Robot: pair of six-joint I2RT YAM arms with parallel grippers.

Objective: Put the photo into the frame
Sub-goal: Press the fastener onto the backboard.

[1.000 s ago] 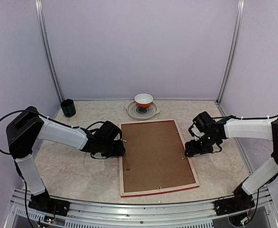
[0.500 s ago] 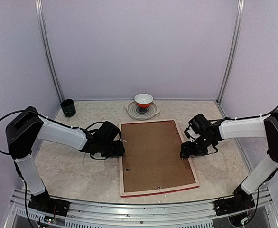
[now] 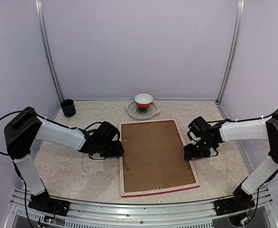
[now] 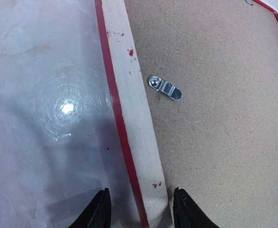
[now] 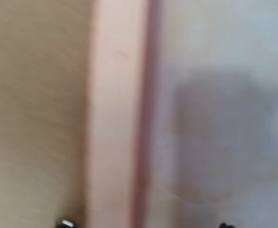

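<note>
The frame (image 3: 158,191) lies face down, centred near the tabletop's front edge, backing board (image 3: 153,154) seated, photo unseen: closing stage, apparently. Left pincer (image 4: 141,211) and right pincer (image 3: 190,154) stand released astride the side rails. The next move probably requires turning each clip (image 4: 165,88).

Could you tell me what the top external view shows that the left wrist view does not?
Only top external: both arms, the right gripper at the frame's right edge, a bowl and a dark cup at the back. Only left wrist: a metal clip in detail. Both: the frame face down, its backing board, the left gripper at its left edge.
</note>
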